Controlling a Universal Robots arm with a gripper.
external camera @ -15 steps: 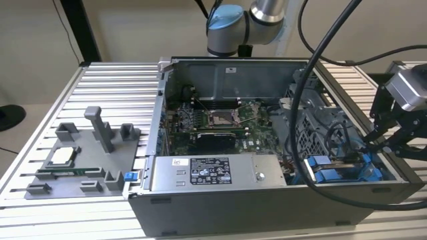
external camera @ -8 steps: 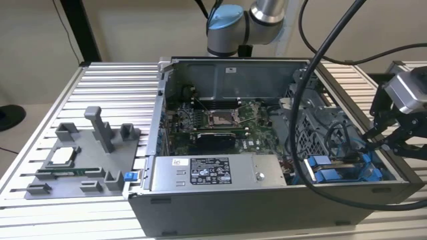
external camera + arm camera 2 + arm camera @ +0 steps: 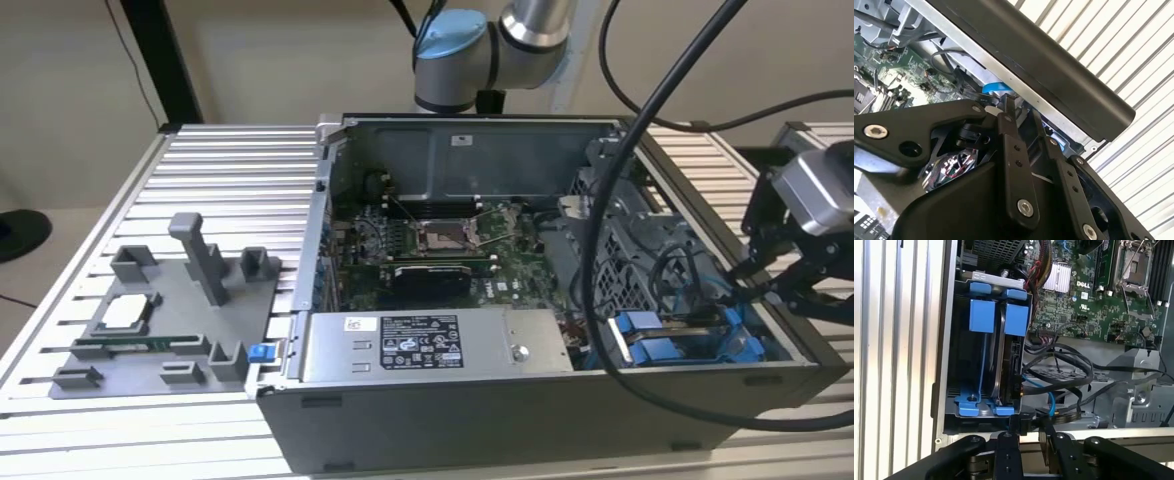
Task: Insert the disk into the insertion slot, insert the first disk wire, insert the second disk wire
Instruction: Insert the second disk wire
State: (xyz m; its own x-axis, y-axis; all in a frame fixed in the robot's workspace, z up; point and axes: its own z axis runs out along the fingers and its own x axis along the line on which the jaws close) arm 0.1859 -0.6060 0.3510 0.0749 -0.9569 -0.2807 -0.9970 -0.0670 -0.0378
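At the open computer case (image 3: 534,300) on the slatted table (image 3: 214,170), near corner on the exterior view's right: gripper (image 3: 774,285) hangs just outside the case wall, level with the insertion slot (image 3: 687,345). Arm (image 3: 501,40) comes in from the exterior view's right. In the first wrist view the disk (image 3: 1013,360) stands on edge inside the slot (image 3: 949,365), clipped in its blue carrier (image 3: 1016,319), with a second blue tab just beside it. Disk looks seated between the blue rails. Gripper (image 3: 1029,421) is over the case rim at the disk's connector end, very close to it. It isn't clamped on anything; the fingers are open in both wrist views (image 3: 1021,111). A blue cable (image 3: 1049,400) and several black cables (image 3: 1069,360) loop just beside that end of the disk; can't tell whether any is plugged in. Motherboard (image 3: 441,240) lies flat in the case, with the grey power-supply box (image 3: 427,345) along the near wall. Grey fixture (image 3: 147,320) sits on the table, well apart, on the exterior view's left.
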